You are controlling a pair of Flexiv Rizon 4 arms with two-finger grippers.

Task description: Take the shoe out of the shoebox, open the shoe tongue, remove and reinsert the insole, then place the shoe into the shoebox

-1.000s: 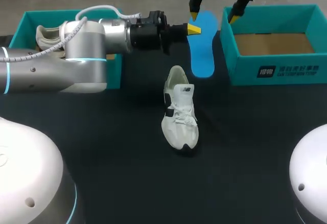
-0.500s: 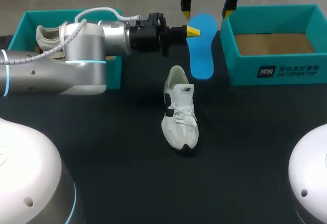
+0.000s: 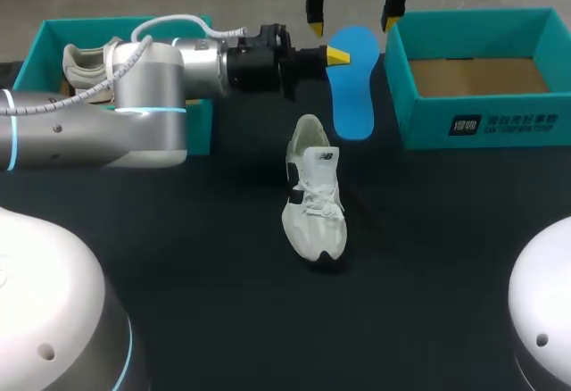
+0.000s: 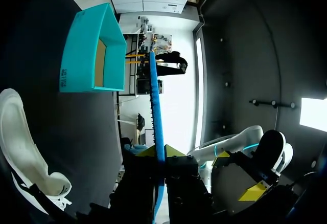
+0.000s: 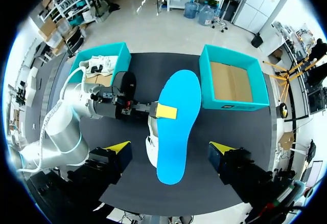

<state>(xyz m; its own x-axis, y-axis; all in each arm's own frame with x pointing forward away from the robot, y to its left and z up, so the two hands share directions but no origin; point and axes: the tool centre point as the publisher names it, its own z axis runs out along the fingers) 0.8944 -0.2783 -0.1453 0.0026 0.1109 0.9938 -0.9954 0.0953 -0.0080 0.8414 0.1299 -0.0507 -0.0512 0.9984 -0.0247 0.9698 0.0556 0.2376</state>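
My left gripper (image 3: pixel 337 54) is shut on the edge of a blue insole (image 3: pixel 352 83) and holds it above the black table, beyond the shoe. In the left wrist view the insole (image 4: pixel 155 116) shows edge-on between the yellow tips. The white shoe (image 3: pixel 313 199) lies on the table, toe toward me. My right gripper (image 3: pixel 351 25) hangs open above the insole's far end, one finger on each side. Seen from the right wrist, the insole (image 5: pixel 176 127) lies under and between the wide-open right gripper (image 5: pixel 168 150), with the shoe (image 5: pixel 149 144) partly hidden beneath it.
An empty teal shoebox (image 3: pixel 482 123) stands at the back right. A second teal box (image 3: pixel 53 27) at the back left holds another white shoe (image 3: pixel 85 62), partly hidden by my left arm. Bare black table (image 3: pixel 428 248) lies around the shoe.
My right gripper has moved left, from over the right box's corner to above the insole's far end. My left gripper has kept its hold almost still.
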